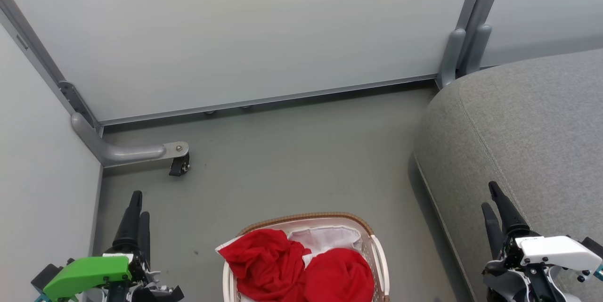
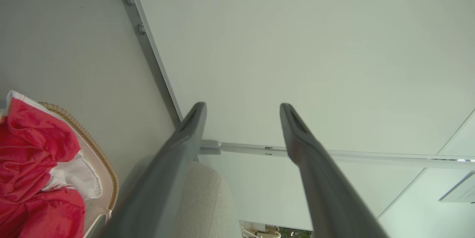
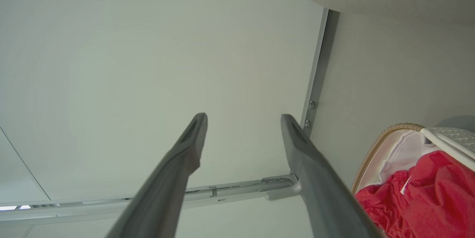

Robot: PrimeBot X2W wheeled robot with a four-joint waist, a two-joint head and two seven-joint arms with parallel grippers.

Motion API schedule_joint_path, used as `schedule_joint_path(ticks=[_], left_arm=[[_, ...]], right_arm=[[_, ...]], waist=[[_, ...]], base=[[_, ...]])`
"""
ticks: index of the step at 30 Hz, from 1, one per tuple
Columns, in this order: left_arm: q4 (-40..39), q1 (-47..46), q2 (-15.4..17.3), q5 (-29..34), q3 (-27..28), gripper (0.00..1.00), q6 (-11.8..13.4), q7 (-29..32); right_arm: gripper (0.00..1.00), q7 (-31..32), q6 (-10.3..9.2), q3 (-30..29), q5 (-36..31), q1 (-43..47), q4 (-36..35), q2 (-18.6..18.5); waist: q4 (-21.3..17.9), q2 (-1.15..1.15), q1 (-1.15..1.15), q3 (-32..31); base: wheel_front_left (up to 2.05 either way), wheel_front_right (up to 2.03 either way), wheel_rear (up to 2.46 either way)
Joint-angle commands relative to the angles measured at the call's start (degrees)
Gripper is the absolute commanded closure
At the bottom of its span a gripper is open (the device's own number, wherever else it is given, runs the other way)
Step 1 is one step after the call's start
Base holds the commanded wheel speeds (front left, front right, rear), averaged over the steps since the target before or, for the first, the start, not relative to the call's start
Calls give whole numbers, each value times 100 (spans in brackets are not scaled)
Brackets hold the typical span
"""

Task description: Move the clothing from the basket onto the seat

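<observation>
Two heaps of red clothing (image 1: pixel 301 269) lie in the cream basket (image 1: pixel 306 217) with its brown woven rim, on the floor at the bottom centre of the head view. The white liner shows behind them. The grey seat (image 1: pixel 532 127) fills the right side. My left gripper (image 1: pixel 140 205) hangs left of the basket, open and empty. My right gripper (image 1: pixel 490 196) is over the seat's edge, right of the basket. In the left wrist view the left gripper (image 2: pixel 243 108) stands wide apart, with clothing (image 2: pixel 33 167) at lower left. The right gripper (image 3: pixel 243 119) is likewise spread, with clothing (image 3: pixel 419 193) at lower right.
Pale partition walls close off the back and left. A metal foot with a black caster (image 1: pixel 179 163) juts onto the grey floor (image 1: pixel 301 151) at the left corner. A grey post (image 1: pixel 459 52) stands by the seat's far corner.
</observation>
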Motion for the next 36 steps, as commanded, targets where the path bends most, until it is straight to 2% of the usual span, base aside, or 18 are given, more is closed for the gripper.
schedule_joint_path(ticks=[1,6,14,22,30,36], left_arm=[[-140,-58,21,115,-51,0,-8,-69],[-207,-41,25,318,-129,0,-9,-200],[-464,-29,30,1080,-202,0,-10,-397],[-749,-38,35,2001,-284,0,21,-577],[-992,-38,40,2982,-431,0,183,-750],[-1077,-12,43,3699,-550,0,302,-866]], right_arm=[[0,-76,1,-8,-127,-60,-97,-46],[0,-207,1,-81,-369,-61,-82,-52],[0,-405,2,-235,-902,-77,-217,-62],[0,-587,2,-218,-2004,-35,-551,-70],[0,-759,2,-92,-3255,24,-886,-76],[0,-876,2,-18,-3811,75,-894,-82]], waist=[[1,0,0,2],[2,0,0,7],[6,0,0,21],[15,0,0,37],[25,0,0,62],[35,0,0,74]], base=[[0,0,0],[0,0,0],[0,0,0],[0,0,0],[0,0,0],[0,0,0]])
